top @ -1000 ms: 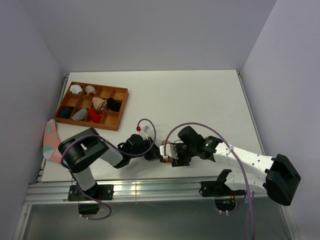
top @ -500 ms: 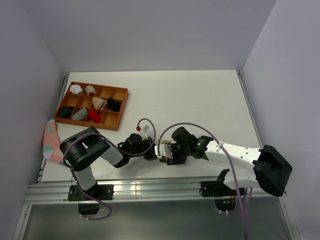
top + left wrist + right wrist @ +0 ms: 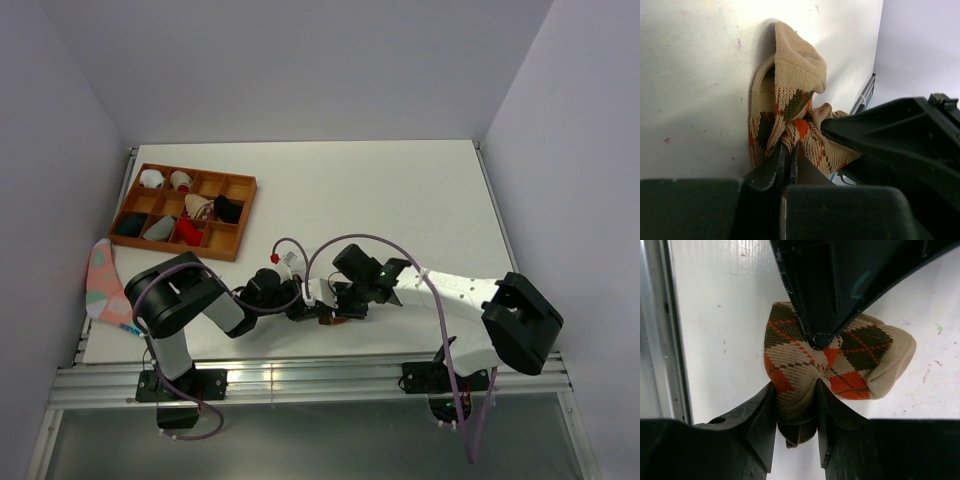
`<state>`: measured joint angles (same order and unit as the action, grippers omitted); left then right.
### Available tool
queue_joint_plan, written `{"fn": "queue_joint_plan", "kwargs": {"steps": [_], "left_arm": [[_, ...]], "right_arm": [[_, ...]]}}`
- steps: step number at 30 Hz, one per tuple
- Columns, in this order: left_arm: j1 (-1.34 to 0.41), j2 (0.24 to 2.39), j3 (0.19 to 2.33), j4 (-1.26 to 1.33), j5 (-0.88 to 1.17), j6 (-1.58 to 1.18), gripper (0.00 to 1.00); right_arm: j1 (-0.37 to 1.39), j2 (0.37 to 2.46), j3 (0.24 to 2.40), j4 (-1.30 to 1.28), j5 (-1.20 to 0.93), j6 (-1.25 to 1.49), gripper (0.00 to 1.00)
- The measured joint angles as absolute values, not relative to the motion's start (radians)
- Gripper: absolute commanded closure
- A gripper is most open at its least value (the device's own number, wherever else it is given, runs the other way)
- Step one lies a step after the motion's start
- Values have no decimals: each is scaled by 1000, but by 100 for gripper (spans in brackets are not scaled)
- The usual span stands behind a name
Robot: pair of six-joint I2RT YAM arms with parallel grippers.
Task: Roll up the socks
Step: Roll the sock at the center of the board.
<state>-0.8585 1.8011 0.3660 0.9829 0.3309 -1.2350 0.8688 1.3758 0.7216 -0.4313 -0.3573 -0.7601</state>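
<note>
With left claw [image 3: 788,159] pinching the sock [image 3: 792,70], right claw [image 3: 796,407] has just closed on its end; rolling can begin

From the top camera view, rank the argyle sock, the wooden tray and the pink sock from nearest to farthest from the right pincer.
1. The argyle sock, pinched in the right pincer itself.
2. The wooden tray, farther back and to the left.
3. The pink sock, out at the far left edge.
</note>
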Motion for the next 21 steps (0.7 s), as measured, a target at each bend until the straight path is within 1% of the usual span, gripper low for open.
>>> {"fn": "queue_joint_plan", "kwargs": {"steps": [3, 8, 13, 19, 20, 21], "left_arm": [[-859, 1793, 349, 999, 316, -1238, 97], [-860, 1769, 324, 1007, 279, -1239, 93], [-863, 1753, 313, 1006, 244, -1239, 87], [-867, 1718, 297, 981, 193, -1232, 78], [-867, 1710, 294, 974, 184, -1228, 73], [-868, 1700, 291, 966, 173, -1219, 73]], "right_arm": [[830, 1424, 772, -482, -415, -756, 71], [747, 1536, 885, -587, -538, -748, 71], [697, 1627, 968, -667, -611, -717, 72], [675, 1724, 1054, -742, -652, -666, 73], [672, 1737, 1065, -752, -657, -656, 74], [669, 1747, 1073, -760, -660, -648, 74]]}}
